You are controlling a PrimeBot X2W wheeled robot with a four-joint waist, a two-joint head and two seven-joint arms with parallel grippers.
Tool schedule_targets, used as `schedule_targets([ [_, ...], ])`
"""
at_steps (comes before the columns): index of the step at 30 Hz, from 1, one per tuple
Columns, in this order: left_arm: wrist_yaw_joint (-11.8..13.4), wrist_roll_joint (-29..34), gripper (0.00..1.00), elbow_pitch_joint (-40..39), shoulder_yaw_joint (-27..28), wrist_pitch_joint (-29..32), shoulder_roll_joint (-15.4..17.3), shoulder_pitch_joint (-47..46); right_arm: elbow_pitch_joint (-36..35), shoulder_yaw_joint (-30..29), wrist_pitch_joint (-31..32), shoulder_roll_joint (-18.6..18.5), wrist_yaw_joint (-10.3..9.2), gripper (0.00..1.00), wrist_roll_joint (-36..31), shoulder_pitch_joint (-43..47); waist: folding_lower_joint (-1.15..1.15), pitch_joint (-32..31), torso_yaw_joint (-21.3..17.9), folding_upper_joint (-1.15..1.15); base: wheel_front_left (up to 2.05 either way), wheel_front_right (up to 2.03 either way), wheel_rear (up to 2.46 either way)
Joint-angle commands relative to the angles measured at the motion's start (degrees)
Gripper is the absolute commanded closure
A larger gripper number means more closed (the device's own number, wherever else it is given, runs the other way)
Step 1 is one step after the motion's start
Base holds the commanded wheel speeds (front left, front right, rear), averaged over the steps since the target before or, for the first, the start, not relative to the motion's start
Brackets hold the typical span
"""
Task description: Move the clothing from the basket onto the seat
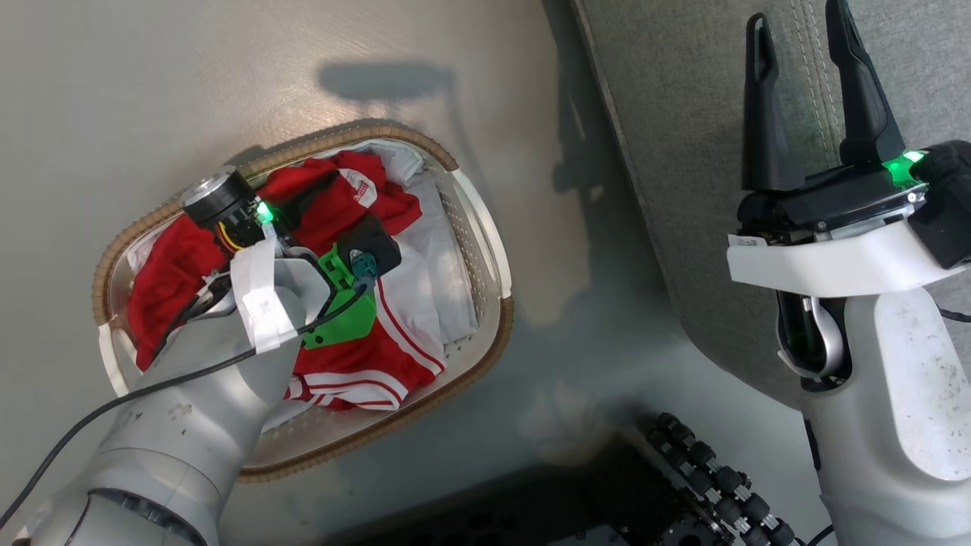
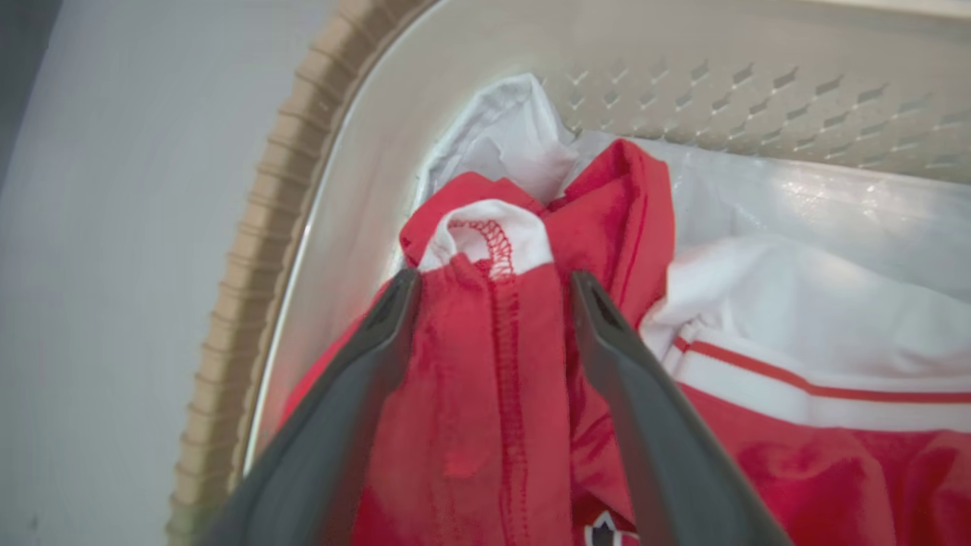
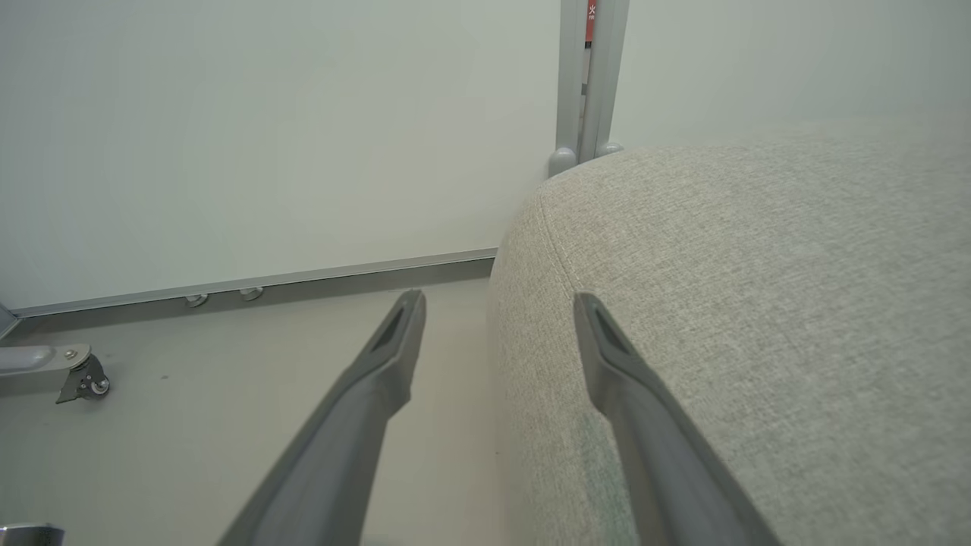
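Two grippers stand with their jaws spread wide. The left gripper [image 2: 493,287] is down inside the basket [image 1: 413,142], its dark fingers [image 2: 356,379] straddling a bunched ridge of the clothing [image 2: 485,364]. Red cloth fills the gap between them, and I cannot tell whether the pads press on it. That ridge runs along the fingers' own line, with a stitched seam up its middle ending in a small white-faced fold just past the tips.

In the head view the basket sits on the pale floor [image 1: 190,76] at the left. Its long axis lies across the picture, rising a little toward the right, with a white handle at each short end. The jersey lies crumpled inside it, spread along that same axis from the left end to the lower right, where its white-striped edge shows. It is too rumpled to say which way it points. A plain white sheet [image 1: 436,280] lies under and beside it on the right half.

The right gripper [image 1: 798,19] holds nothing and hangs over the seat [image 1: 683,189], fingers pointing up the picture beside the sofa's stitched seams. The sofa's edge runs diagonally from top centre to lower right, apart from the basket, with bare floor between
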Motion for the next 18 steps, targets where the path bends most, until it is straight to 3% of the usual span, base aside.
schedule_targets([
  [1, 0.73, -0.59, 0.0, 0.85, 0.28, 0.36, -0.11, -0.81, -0.13, 0.18, -0.27, -0.11, -0.06, 0.0, 0.24, -0.33, -0.01, 0.42, -0.31, 0.0, 0.0, 0.0, 0.0],
  [2, 0.91, -0.75, 0.09, 1.31, 0.34, 0.59, -0.28, -0.86, -0.04, 0.29, -0.27, -0.12, -0.06, 0.0, 0.25, -0.21, -0.01, 0.33, -0.2, 0.0, 0.0, 0.0, 0.0],
  [3, 1.02, -1.01, 0.5, 1.75, 0.28, 1.0, -0.49, -0.7, 0.08, 0.42, -0.27, -0.11, -0.06, 0.0, 0.27, -0.04, -0.01, 0.15, -0.06, 0.0, 0.0, 0.0, 0.0],
  [4, 1.08, -1.21, 0.62, 2.11, 0.23, 1.01, -0.67, -0.43, 0.19, 0.48, -0.27, -0.12, -0.06, 0.0, 0.27, 0.12, -0.01, -0.05, 0.08, 0.0, 0.0, 0.0, 0.0],
  [5, 0.96, -1.56, 0.93, 2.43, 0.25, 0.95, -0.96, 0.01, 0.34, 0.61, -0.28, -0.13, -0.06, 0.0, 0.25, 0.26, -0.01, -0.3, 0.23, 0.0, 0.0, 0.0, 0.0],
  [6, 0.96, -1.74, 1.0, 2.6, 0.21, 0.91, -1.09, 0.4, 0.44, 0.73, -0.28, -0.12, -0.06, 0.0, 0.25, 0.3, -0.01, -0.52, 0.36, 0.0, 0.0, 0.0, 0.0],
  [13, 1.2, -3.46, 1.0, 2.1, -0.14, -0.08, -2.24, 3.13, 1.14, 0.96, -0.27, -0.13, -0.06, 0.0, -0.64, 0.85, -0.01, -3.2, 1.91, 0.0, 0.0, 0.0, 0.0],
  [18, 1.75, -7.63, 1.0, -4.95, 1.52, -0.53, -2.7, 7.85, 2.54, 1.11, -0.27, -0.14, -0.06, 0.0, -1.94, 2.25, -0.01, -7.75, 3.79, 0.0, 0.0, 0.0, 0.0],
])
